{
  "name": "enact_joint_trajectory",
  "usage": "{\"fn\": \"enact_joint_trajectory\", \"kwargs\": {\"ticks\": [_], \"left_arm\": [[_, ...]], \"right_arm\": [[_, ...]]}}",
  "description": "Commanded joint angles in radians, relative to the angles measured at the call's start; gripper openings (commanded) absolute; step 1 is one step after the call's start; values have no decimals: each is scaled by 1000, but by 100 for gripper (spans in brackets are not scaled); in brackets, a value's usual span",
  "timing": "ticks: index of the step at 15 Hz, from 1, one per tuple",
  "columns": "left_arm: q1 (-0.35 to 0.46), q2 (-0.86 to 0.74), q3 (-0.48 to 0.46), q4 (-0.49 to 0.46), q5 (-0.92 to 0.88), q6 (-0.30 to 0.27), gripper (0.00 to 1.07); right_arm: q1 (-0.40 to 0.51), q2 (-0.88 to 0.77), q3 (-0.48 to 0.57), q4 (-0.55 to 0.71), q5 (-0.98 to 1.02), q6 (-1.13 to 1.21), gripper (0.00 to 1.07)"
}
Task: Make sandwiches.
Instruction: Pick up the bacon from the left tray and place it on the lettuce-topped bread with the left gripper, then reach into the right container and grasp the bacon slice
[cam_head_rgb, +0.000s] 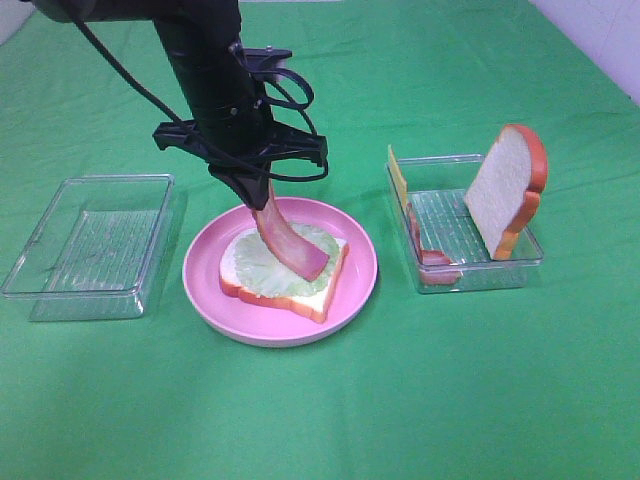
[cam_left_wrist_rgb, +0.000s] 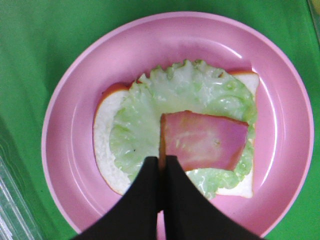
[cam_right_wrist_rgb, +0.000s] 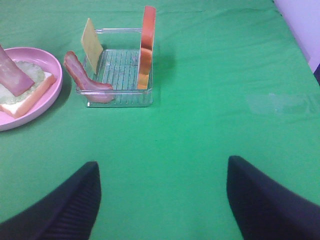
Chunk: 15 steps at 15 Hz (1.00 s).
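I see plate (cam_head_rgb: 205, 300) centre, left tray (cam_head_rgb: 60, 255) beside it, right tray (cam_head_rgb: 505, 272) on other side. On plate: bread (cam_head_rgb: 322, 298), lettuce (cam_head_rgb: 262, 268) atop, bacon (cam_head_rgb: 290, 245) end seemingly resting on lettuce. In right tray: slice (cam_head_rgb: 505, 190), cheese (cam_head_rgb: 398, 178), strip (cam_head_rgb: 432, 262).

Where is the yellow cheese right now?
In the exterior high view, the cheese stands on edge at the left wall of the right-hand clear tray, next to a bacon strip, just right of the pink plate.
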Motion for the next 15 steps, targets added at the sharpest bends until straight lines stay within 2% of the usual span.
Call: {"fn": "enact_joint_trajectory", "kwargs": {"ticks": [1,2,3,5,7,11,12,14,15], "left_arm": [[-2,12,-3,-6,16,-17,10],[-2,15,-3,-6,20,-17,14],[-2,18,-3,-6,24,-17,25],[-2,20,-3,-6,27,-17,56],[-2,19,-3,15,28,-15,77],[-2,17,-47,90,101,-7,77],[-2,17,-112,154,190,9,77],[-2,3,-184,198,251,47,76],[-2,-75,-214,203,249,52,76]], "right_arm": [[-4,-12,4,-5,-10,-13,68],[-4,-12,4,-5,-10,-13,68],[-4,-12,4,-5,-10,-13,68],[-4,-12,4,-5,-10,-13,68],[-4,-12,4,-5,-10,-13,68],[-4,-12,4,-5,-10,-13,68],[-4,-12,4,-5,-10,-13,68],[-4,-12,4,-5,-10,-13,68],[-4,-12,4,-1,-10,-13,68]]}}
